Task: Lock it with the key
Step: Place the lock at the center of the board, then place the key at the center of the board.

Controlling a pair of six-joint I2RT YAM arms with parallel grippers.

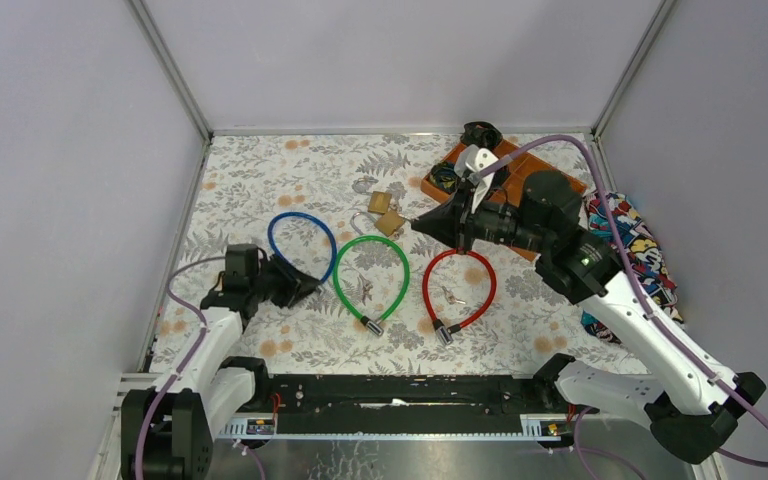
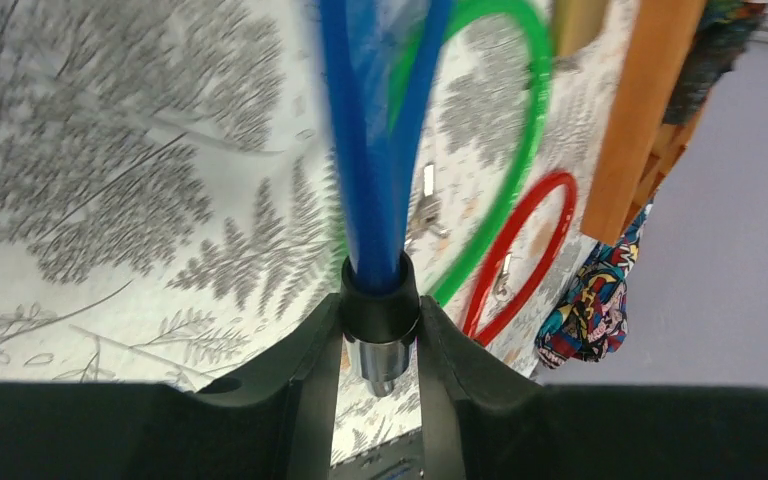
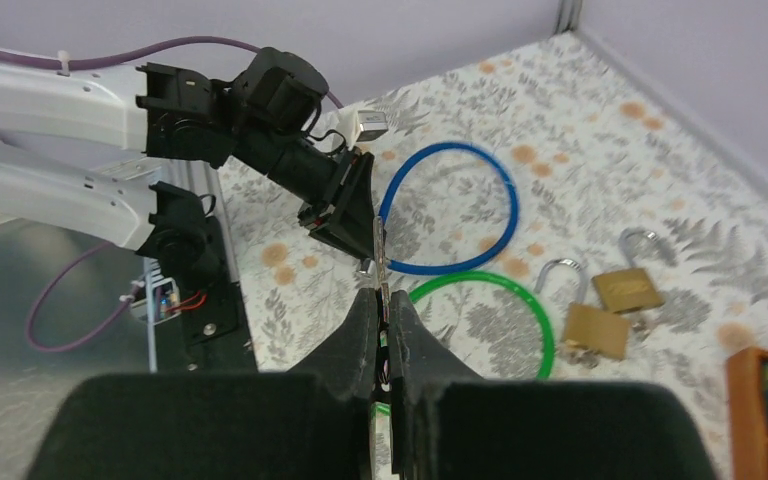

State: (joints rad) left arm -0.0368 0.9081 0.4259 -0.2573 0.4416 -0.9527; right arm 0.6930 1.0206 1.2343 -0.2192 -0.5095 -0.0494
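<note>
Top view: left gripper (image 1: pixel 307 286) clamps one end of the blue plastic-coated cable loop (image 1: pixel 300 213), likely steadying it; right gripper (image 1: pixel 422 223) hovers right of the loop | Left wrist: black cylindrical lock barrel (image 2: pixel 378 312) at the loop's end, pinched between both jaws | Right wrist: the thin silver key (image 3: pixel 379 250) shows, nipped in closed fingers, aimed toward the loop's held end.

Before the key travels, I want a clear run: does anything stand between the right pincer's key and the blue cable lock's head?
Nothing visible. Open air separates the key from the blue lock head in the left pincer; the green cable lock lies flat below.
</note>
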